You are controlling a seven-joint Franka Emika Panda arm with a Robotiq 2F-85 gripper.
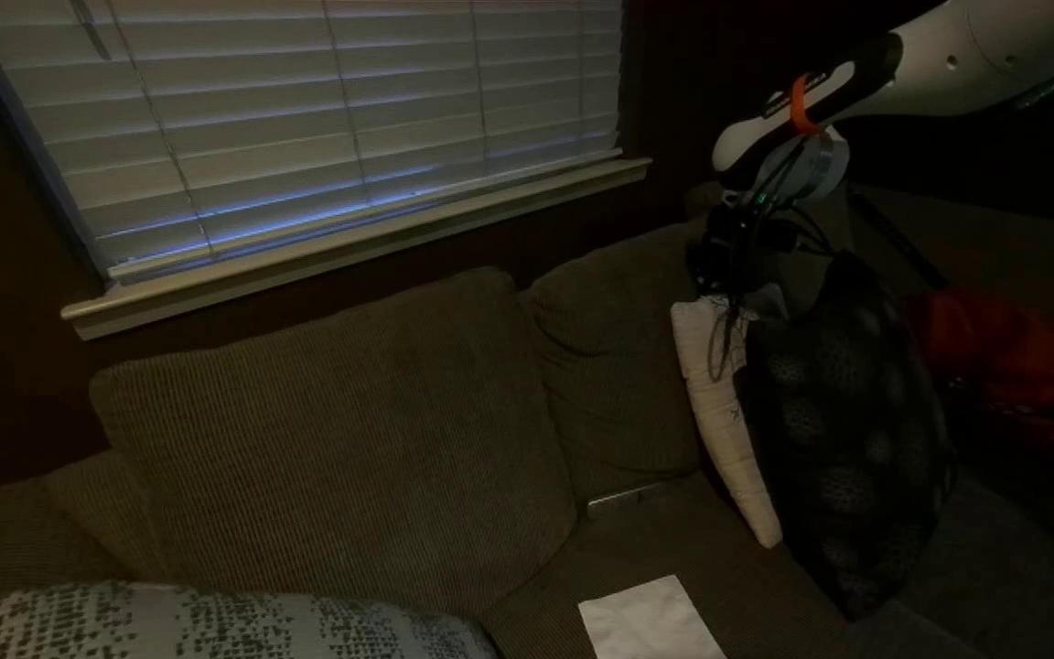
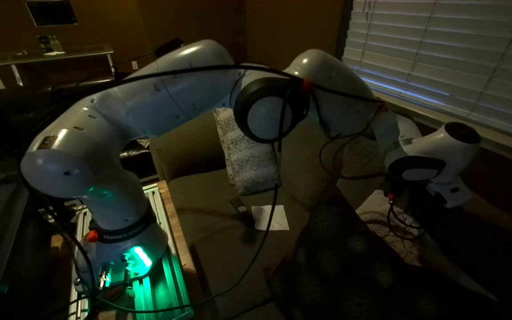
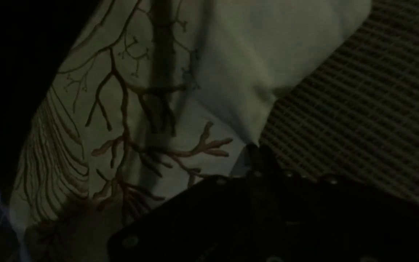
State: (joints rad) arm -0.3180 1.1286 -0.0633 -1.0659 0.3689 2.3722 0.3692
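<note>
At the upper edge of a pale pillow [image 1: 728, 439], the gripper [image 3: 258, 146] is nearly closed, apparently pinching that edge; gripping seems the step in hand, any move calling for a firm hold; the pillow stands beside a dark cushion [image 1: 847, 439] near the back edge of the sofa [image 1: 353, 448]; beyond hangs a blind [image 1: 408, 91].

The gripper [image 3: 259, 147] pinches the edge of a pale pillow [image 3: 209, 98] patterned with branching reddish-brown lines, beside dark ribbed upholstery [image 3: 355, 120].
</note>
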